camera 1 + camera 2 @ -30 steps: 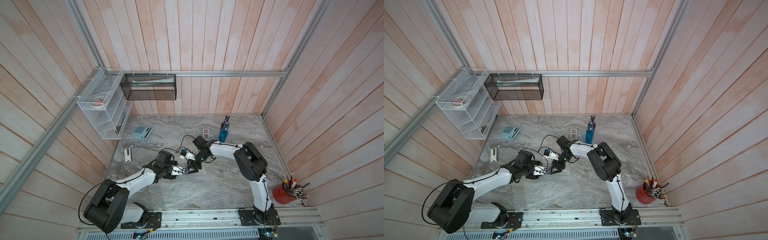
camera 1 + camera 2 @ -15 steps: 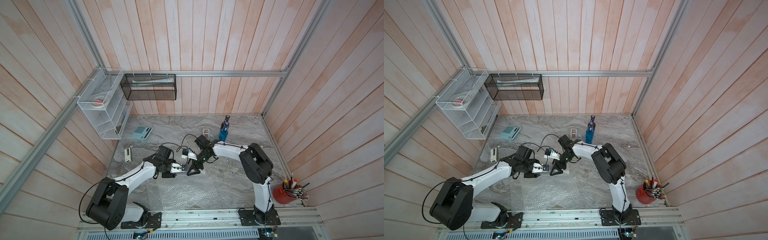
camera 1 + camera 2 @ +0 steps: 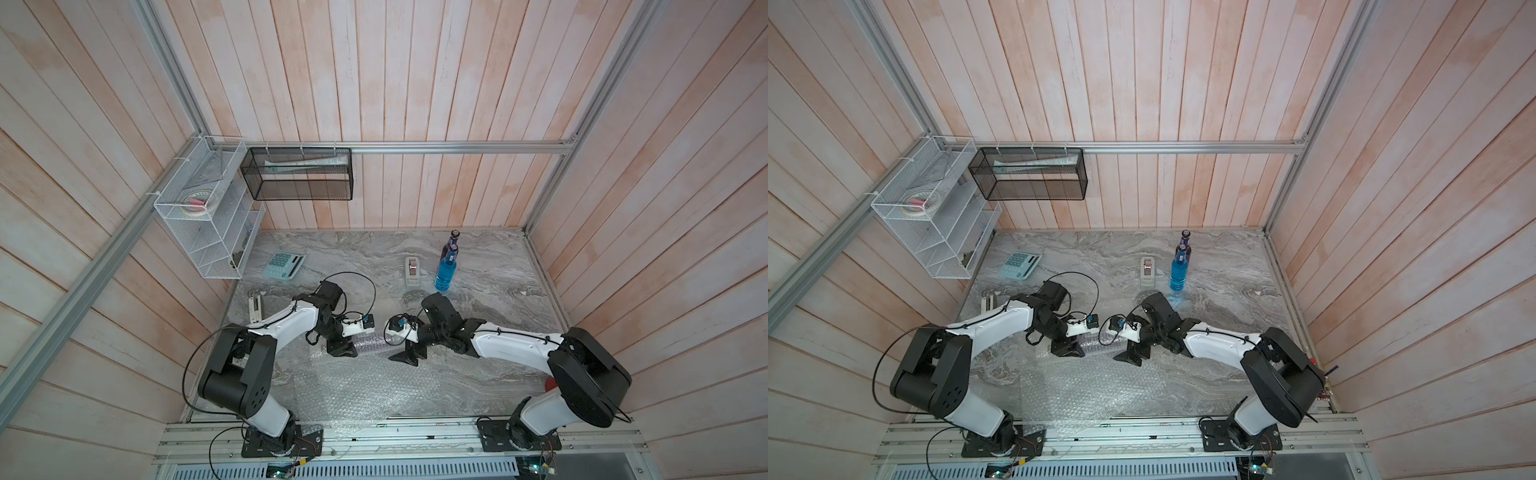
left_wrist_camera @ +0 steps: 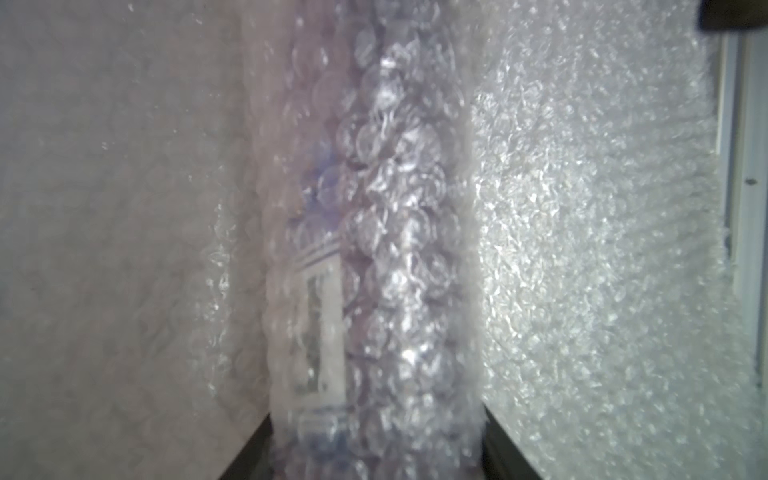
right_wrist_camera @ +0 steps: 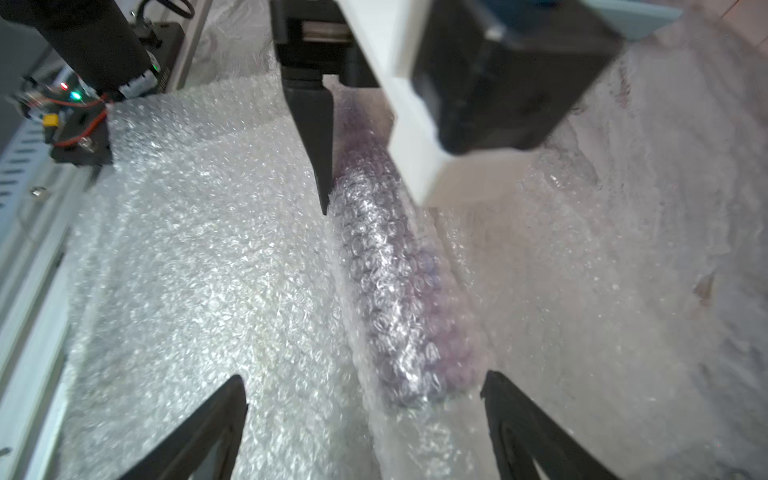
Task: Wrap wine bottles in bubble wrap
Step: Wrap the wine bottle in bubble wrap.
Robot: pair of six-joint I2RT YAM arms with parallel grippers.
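Between left claw [image 4: 374, 453] jaws, bottle [image 5: 395, 282] clamped; right claw [image 5: 365, 376] gapes astride its end. Slick-looking wrap [image 5: 187, 249], fragile glass: grip mid-body.

No text, number or brand can be read anywhere. In the left wrist view a white label [image 4: 322, 324] shows through the bubble wrap [image 4: 582, 208] around a purple bottle [image 4: 328, 178], but its print is only a blur. In a top view, the calculator [image 3: 283, 264] keys and the tape dispenser [image 3: 412, 272] are too small for any marking to be made out.
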